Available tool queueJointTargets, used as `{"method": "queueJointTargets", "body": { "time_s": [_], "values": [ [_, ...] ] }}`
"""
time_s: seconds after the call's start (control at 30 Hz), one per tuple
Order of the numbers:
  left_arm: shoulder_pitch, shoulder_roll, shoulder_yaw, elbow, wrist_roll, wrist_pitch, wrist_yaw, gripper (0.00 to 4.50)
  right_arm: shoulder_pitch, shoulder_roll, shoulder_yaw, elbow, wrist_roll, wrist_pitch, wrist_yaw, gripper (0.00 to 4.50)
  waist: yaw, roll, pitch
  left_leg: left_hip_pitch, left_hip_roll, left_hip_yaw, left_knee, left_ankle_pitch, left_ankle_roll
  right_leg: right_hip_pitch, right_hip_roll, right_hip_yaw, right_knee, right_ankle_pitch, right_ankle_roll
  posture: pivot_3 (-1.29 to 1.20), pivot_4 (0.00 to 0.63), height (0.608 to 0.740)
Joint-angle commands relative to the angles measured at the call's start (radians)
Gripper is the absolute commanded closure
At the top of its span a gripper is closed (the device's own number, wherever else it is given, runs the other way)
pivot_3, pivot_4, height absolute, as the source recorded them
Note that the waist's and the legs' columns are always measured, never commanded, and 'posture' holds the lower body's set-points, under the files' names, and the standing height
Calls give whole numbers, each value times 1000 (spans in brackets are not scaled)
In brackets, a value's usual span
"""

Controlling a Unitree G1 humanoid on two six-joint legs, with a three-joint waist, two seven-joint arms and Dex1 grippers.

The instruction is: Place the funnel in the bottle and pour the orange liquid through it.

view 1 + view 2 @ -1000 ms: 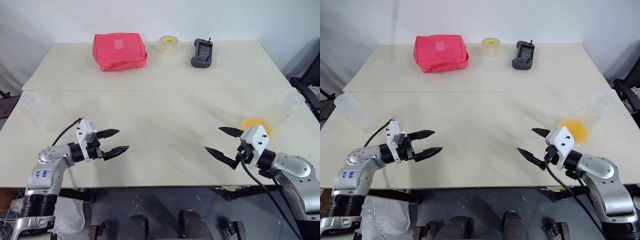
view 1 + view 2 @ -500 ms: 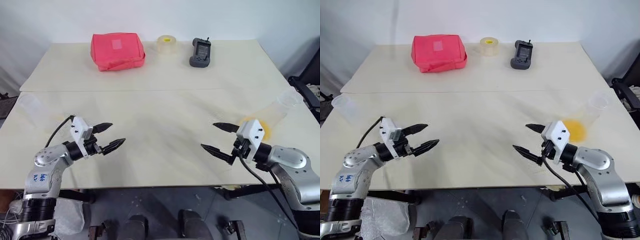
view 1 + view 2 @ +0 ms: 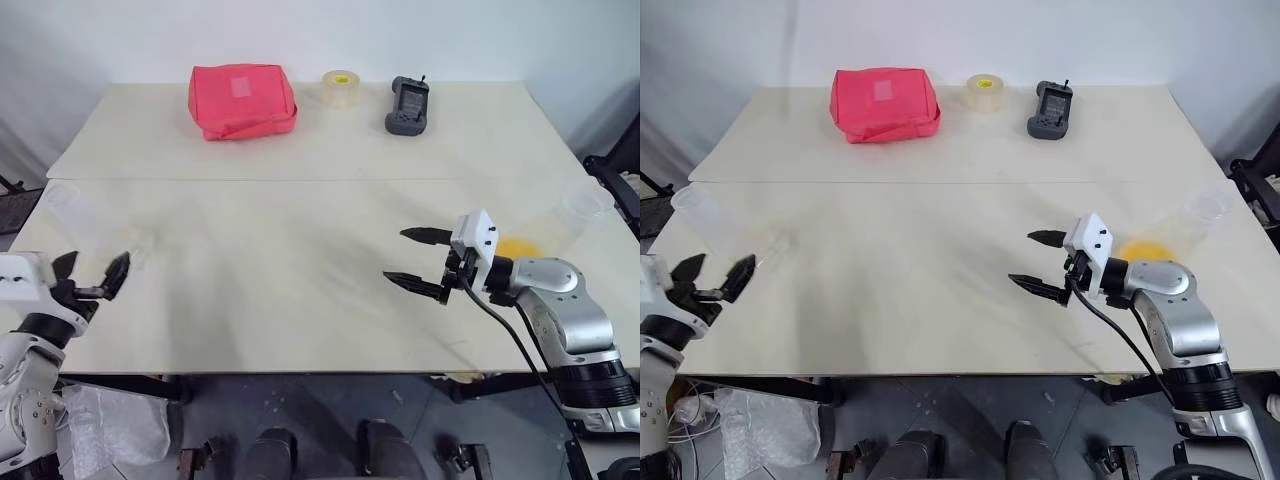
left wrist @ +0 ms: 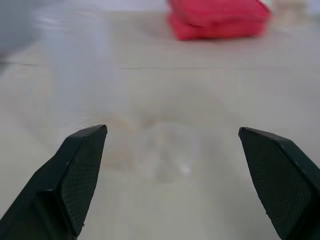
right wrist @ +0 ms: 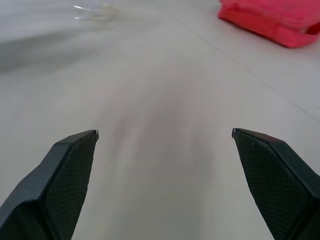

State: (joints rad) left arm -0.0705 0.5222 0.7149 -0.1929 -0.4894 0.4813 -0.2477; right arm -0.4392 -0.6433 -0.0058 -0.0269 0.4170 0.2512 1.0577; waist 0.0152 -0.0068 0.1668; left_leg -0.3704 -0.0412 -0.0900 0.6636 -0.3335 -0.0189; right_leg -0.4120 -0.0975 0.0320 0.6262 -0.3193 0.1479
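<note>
Here, the left gripper (image 3: 92,276), jaws spread and empty, hangs at the table's (image 3: 300,270) nine o'clock edge; the right gripper (image 3: 412,260), likewise spread, hovers toward four o'clock beside the orange liquid (image 3: 520,247).

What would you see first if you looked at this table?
The bright red pouch at the far side of the table jumps out first, with a tape roll and a dark handheld device beside it. Next comes the orange liquid glowing in a clear vessel near the table's right edge, just behind the right end effector, which is open and empty.
</note>
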Motion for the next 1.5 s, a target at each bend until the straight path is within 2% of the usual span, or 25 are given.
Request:
{"method": "queueJointTargets", "body": {
  "time_s": [0.03,0.17,0.4,0.7,0.83,0.97,1.23,1.5],
  "values": [
    [-77,50,34,80,56,-35,95,19,-43,-1,-32,-74,96,52,46,0,0,0,0,0,0,0,0,0,0,0,1,0,0,0,0,0,150,740],
    [-181,86,-14,215,98,-85,106,19,-62,-6,-50,-127,154,101,51,0,1,0,0,0,0,0,-1,0,0,0,0,0,0,0,0,0,150,740],
    [-345,123,-106,458,147,-162,78,19,-70,14,-89,-190,191,127,-25,0,4,0,0,-1,0,0,-1,-1,0,-2,0,-2,1,0,0,0,150,740],
    [-495,154,-172,678,190,-273,57,19,15,-6,-129,-269,197,147,-71,0,-3,-1,0,-1,0,0,-1,-1,0,-3,0,-2,2,0,1,0,150,740],
    [-529,166,-172,722,189,-289,65,887,43,-15,-144,-288,195,148,-88,0,-11,-1,0,-1,0,0,-1,-1,0,-3,0,-3,2,0,1,0,150,740],
    [-526,196,-174,730,186,-271,44,2076,64,-27,-158,-301,194,148,-101,0,-17,-1,0,-1,0,0,-1,-1,0,-3,0,-2,3,0,1,0,150,740],
    [-546,286,-155,768,172,-268,0,2162,78,-42,-170,-295,195,141,-102,0,-18,-1,0,-1,0,0,-1,-1,0,-3,0,-2,3,0,1,0,150,740],
    [-661,345,-200,705,77,-243,-250,2162,67,-57,-183,-281,199,143,-98,0,-12,-1,0,-2,-1,0,-1,-1,0,-3,-1,-3,3,0,1,0,150,740]
  ]
}}
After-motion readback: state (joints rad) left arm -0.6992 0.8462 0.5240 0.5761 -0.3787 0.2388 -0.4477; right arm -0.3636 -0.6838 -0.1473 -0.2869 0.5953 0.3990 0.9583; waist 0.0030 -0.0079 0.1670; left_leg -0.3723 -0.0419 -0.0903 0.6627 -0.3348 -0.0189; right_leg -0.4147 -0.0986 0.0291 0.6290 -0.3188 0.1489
